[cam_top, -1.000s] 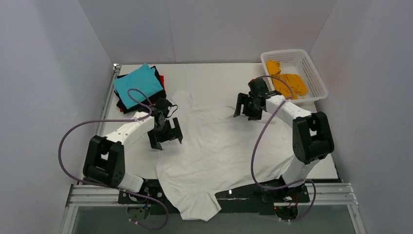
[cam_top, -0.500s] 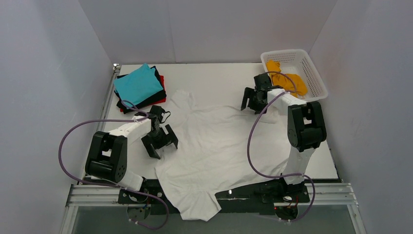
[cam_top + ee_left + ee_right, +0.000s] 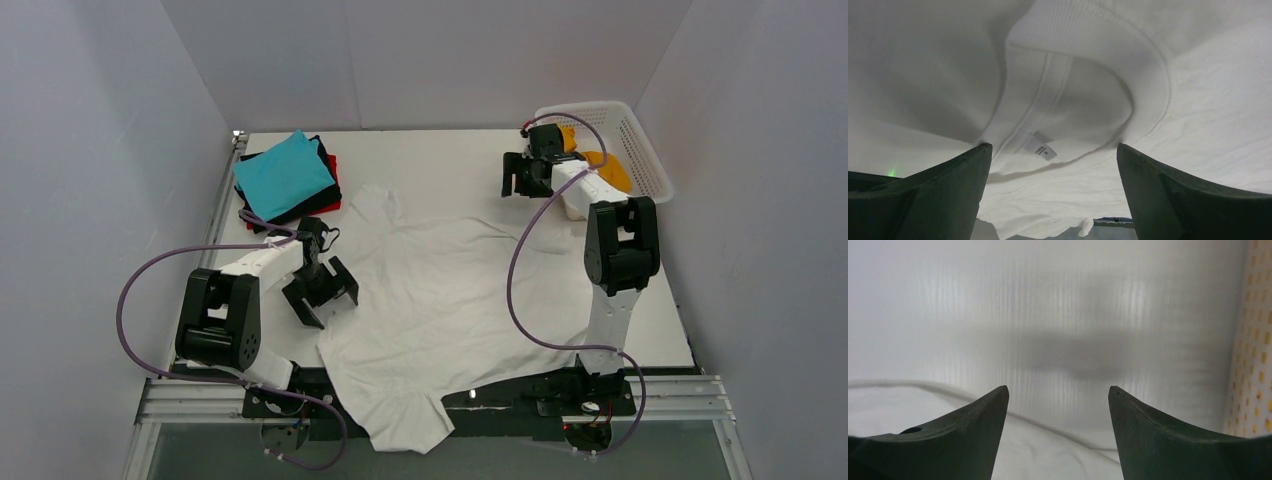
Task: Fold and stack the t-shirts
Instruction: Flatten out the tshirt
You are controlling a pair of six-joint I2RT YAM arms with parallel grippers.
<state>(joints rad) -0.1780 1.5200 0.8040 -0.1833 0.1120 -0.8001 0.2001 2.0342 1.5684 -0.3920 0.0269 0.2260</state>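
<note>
We've got the folded stack far left; the white t-shirt lies unfolded, the orange t-shirt sits in the basket. Left gripper and right gripper both gape, empty.

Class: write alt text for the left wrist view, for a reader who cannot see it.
A white t-shirt fills the view, its ribbed neckline and small sewn-in label centred. The left gripper hangs open over it, one dark finger at each lower corner.
</note>
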